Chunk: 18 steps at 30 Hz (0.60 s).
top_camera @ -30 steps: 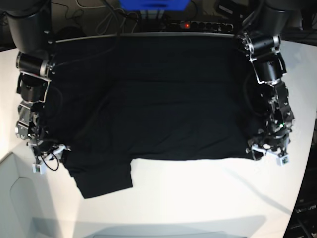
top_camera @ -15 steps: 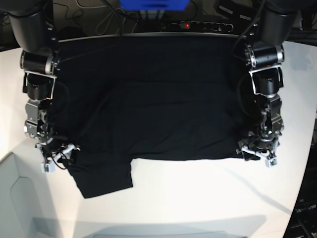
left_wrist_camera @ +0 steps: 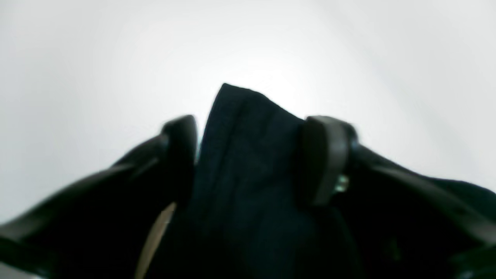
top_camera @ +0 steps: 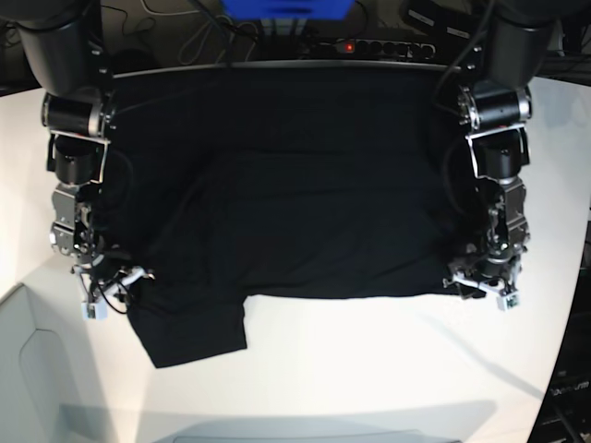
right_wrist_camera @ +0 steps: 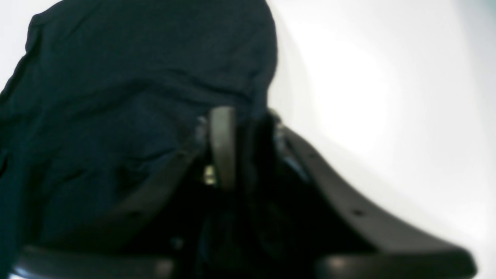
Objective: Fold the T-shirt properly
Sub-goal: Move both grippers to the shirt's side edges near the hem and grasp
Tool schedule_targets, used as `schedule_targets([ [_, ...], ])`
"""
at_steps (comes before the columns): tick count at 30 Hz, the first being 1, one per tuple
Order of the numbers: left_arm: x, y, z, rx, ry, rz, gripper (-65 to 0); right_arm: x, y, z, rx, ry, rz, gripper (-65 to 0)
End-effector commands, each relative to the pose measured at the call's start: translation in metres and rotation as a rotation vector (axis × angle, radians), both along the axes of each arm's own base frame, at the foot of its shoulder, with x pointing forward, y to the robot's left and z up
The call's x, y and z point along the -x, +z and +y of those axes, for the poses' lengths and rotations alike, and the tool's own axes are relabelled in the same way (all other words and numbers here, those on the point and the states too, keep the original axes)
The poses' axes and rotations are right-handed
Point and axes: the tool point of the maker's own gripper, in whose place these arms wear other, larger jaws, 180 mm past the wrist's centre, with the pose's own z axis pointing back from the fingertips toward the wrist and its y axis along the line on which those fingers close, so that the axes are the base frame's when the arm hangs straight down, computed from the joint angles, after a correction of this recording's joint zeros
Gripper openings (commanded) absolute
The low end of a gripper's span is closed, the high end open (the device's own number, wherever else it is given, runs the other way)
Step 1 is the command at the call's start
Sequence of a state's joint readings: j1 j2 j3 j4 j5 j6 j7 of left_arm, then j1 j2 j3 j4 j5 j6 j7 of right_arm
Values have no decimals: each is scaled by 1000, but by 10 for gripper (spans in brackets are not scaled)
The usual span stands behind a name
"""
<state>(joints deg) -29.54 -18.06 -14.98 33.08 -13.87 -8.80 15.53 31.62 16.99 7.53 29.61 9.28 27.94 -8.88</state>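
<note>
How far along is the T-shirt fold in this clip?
Early. Done: the T-shirt lies spread on the white table, no fold visible. In hand: the right tool pinches cloth at one near corner; the left tool straddles a ridge of fabric at the other. Left: every fold.

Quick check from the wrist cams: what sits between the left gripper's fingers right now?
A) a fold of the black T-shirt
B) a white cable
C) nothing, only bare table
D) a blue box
A: in the left wrist view a ridge of the T-shirt stands up between the two fingers of the left gripper, over the white table.
</note>
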Motion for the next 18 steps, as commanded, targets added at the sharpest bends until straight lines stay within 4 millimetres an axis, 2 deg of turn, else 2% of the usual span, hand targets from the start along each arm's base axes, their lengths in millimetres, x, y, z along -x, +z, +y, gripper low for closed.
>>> schedule_targets([
  [1, -3, 3, -1, 12, -7, 15, -356, 7, -9, 1, 24, 25, 63, -615],
  [3, -3, 3, -1, 11, -5, 15, -468, 11, -14, 1, 25, 26, 74, -650],
  [7, -3, 4, 0, 9, 0, 15, -648, 15, -17, 0, 27, 26, 80, -650],
  [12, -4, 7, 1, 6, -2, 11, -648, 13, -13, -2, 23, 17, 64, -650],
  [15, -5, 10, 3, 11, 5, 3, -650, 7, 3, -2, 45, 31, 6, -650],
  [18, -11, 28, 3, -12, -10, -39, -650, 8, 22, -3, 71, 36, -64, -650],
])
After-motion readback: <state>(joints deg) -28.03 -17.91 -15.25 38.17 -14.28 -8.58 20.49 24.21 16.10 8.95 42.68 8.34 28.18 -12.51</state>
